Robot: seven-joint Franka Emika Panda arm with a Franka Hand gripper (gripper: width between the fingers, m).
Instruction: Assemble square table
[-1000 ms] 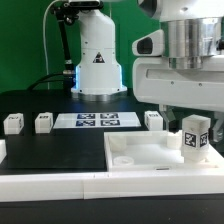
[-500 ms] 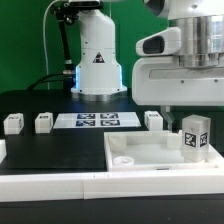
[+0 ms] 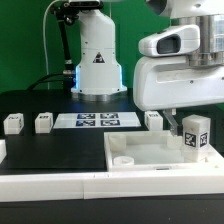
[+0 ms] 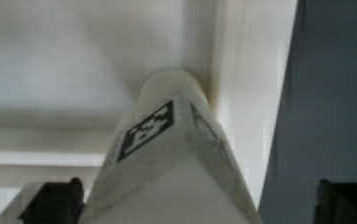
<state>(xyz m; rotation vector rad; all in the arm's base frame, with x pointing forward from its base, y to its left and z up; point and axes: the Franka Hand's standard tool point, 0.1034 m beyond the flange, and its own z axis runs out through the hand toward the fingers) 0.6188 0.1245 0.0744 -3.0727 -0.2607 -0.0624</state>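
My gripper [image 4: 201, 205] hangs with its jaws spread wide and clamps nothing. In the wrist view my two dark fingertips [image 4: 54, 200] stand on either side of a white leg [image 4: 157, 130], and a clear gap shows at least on one side of it. That leg stands upright beneath me with a black-and-white tag on the face turned to my camera. It rests in a corner of the square tabletop [image 3: 150, 170], the near corner on the exterior view's right, tight against the raised rim. The tabletop is a white slab lying flat on the black table [image 3: 50, 150] with its rim facing up, and a small round boss shows inside it near the corner on the exterior view's left. Along the slab's near side, closest to the exterior camera, runs a long white bar [image 3: 60, 192]. Just beyond the slab's far rim sits a loose leg [image 3: 153, 119]. Farther toward the exterior view's left, well apart from the slab, a second loose leg [image 3: 44, 122] and a third loose leg [image 3: 12, 124] stand on the table. Between those and the first loose one lies the marker board [image 3: 97, 121], flat, with its tags up. Behind it rises my own white base [image 3: 97, 60], with a green backdrop [image 3: 25, 40] at the very back.
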